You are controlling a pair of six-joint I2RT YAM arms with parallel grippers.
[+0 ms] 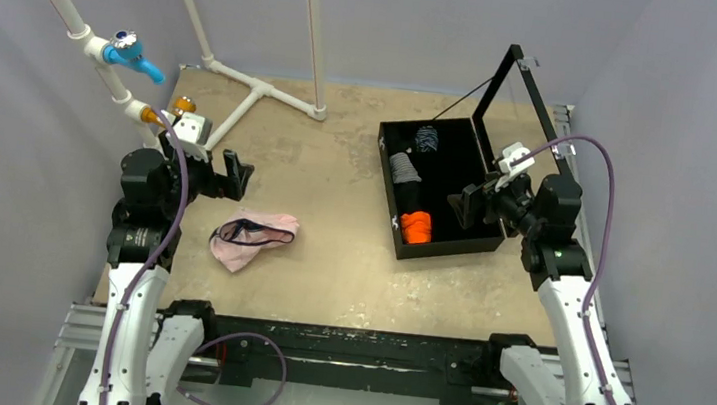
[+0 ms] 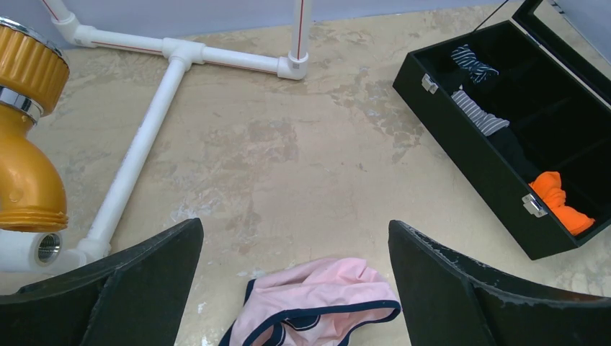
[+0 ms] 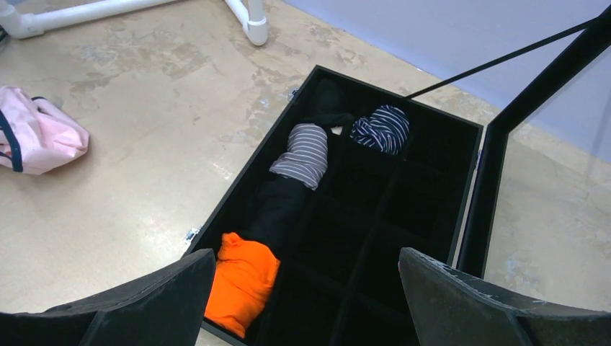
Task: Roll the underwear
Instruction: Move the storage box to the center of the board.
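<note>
Left gripper (image 2: pixel 295 227) and right gripper (image 3: pixel 308 254) spread, empty — flatten the crumpled pink underwear (image 1: pixel 252 237), left of the black box (image 1: pixel 455 249), before rolling.

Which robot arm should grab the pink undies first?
Left. The left tool, open, hovers close to the pink underwear; the right tool hangs over the black box, farther away.
</note>
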